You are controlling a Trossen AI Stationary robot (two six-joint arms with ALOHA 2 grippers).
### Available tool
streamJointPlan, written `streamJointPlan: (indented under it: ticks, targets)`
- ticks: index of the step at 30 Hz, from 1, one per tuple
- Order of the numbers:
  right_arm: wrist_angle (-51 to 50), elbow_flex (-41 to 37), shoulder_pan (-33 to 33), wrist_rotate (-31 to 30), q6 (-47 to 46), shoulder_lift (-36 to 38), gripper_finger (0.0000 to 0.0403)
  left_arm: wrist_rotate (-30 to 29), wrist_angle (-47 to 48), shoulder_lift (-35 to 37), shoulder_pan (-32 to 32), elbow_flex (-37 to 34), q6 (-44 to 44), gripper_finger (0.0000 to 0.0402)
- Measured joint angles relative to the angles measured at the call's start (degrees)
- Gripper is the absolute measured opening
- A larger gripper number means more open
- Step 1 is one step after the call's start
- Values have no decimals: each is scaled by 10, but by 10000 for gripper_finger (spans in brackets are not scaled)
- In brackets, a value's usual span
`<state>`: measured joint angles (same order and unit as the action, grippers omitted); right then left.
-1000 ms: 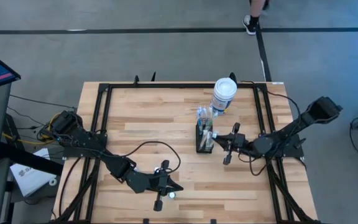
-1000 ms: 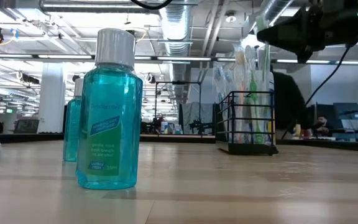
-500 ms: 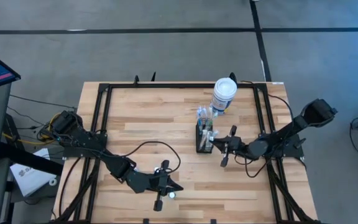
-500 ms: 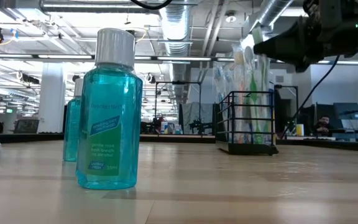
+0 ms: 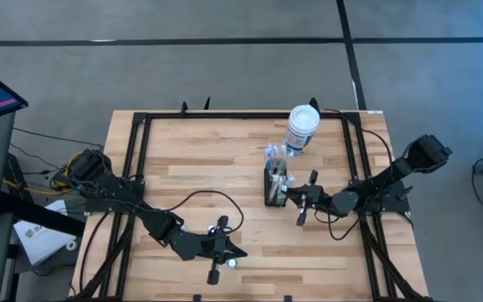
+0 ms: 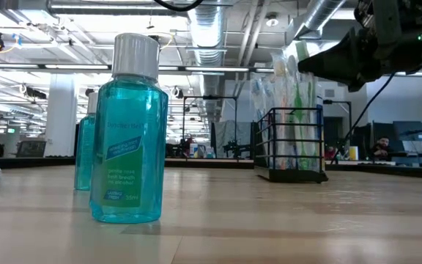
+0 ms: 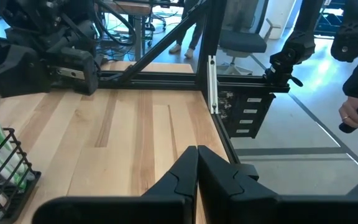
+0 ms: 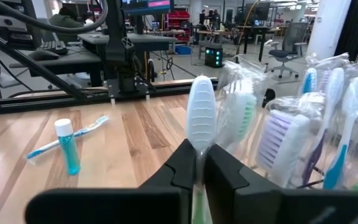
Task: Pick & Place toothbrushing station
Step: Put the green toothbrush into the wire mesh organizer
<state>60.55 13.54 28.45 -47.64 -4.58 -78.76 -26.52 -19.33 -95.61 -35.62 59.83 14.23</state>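
Observation:
The toothbrushing station [image 5: 275,186] is a black wire caddy [image 6: 291,143] standing upright on the wood table, right of centre, with several wrapped toothbrushes in it. My right gripper [image 5: 291,195] is at the caddy's right side, level with the brush heads [image 6: 305,62], and is shut on a white-headed toothbrush [image 8: 201,115]. My left gripper [image 5: 223,251] waits shut near the table's near edge, holding nothing [image 7: 197,165]. The caddy's corner shows in the left wrist view [image 7: 2,168]. My right gripper pinches the toothbrush between its two fingers, on the neck just under the head [image 8: 199,167]. The fingers lie level and come from the table's right, across the brush. The brush stands upright with its head above the fingers. The fingers hide its lower end.
A white canister [image 5: 302,127] stands just beyond the caddy. Two teal mouthwash bottles [image 6: 127,132] stand close to the low camera. A small tube [image 8: 67,146] and a blue toothbrush [image 8: 82,130] lie on the table to the left of the caddy. A black frame [image 5: 141,151] borders the table.
My right gripper has sunk and moved a little toward the table's left, closing on the caddy. The toothbrush has come down with it among the other brushes.

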Motion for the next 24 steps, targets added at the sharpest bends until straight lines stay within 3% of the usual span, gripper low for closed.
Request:
streamJointPlan:
  ticks: [24]
  targets:
    - [-1, 1, 1, -2, 18, 5, 51, 0, 0, 0, 0, 0, 0, 4]
